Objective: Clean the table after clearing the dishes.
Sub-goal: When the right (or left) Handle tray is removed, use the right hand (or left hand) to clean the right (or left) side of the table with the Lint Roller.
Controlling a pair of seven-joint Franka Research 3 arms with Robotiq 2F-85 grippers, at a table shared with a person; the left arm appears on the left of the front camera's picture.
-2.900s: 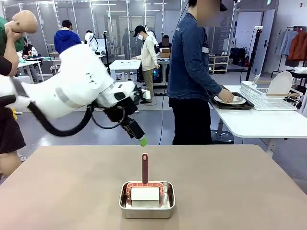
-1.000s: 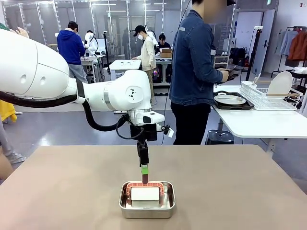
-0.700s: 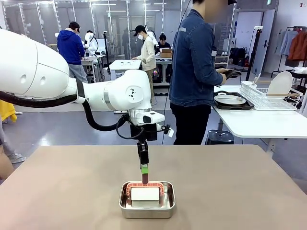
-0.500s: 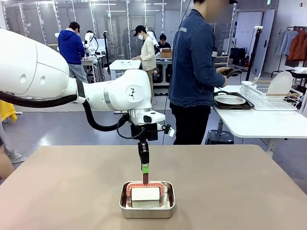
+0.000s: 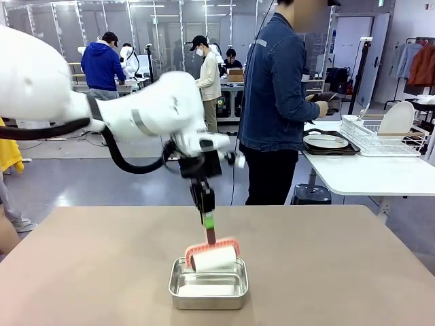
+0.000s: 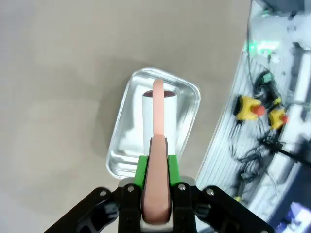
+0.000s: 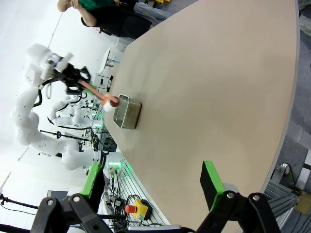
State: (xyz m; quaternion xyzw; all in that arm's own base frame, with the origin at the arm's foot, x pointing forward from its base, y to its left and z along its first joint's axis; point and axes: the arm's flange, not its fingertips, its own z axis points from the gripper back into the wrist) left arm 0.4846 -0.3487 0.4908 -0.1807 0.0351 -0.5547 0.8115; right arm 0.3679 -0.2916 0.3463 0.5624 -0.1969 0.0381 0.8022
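You're at the start of the cleaning step, by my read: the dishes (image 5: 325, 140) are over on the white side table (image 5: 367, 178) by the rack (image 5: 370, 136), a plate on a dark tray. The person (image 5: 272, 102) next to them holds something dark, poss. the 2nd tray, can't tell. The L gripper (image 5: 209, 223) pinches the pink handle (image 5: 211, 235) of the roller (image 5: 215, 258) between its green pads, approx. mid-handle. The roll hangs tilted over the steel pan (image 5: 208, 293), about at rim height; can't tell if it's fully clear of the rim. The pan sits near the robot-side edge of the table (image 5: 102, 272), roughly centred. The R gripper (image 7: 151, 170) hovers off the table's side w/ fingers spread wide, nothing between them. Next you'll want the roller up over the rim, then across to bare top beside the pan. Level the wrist so the roll lands flat, not on one end, and press lightly before you stroke. The pinch is narrow, so expect the handle to twist if you load it hard.
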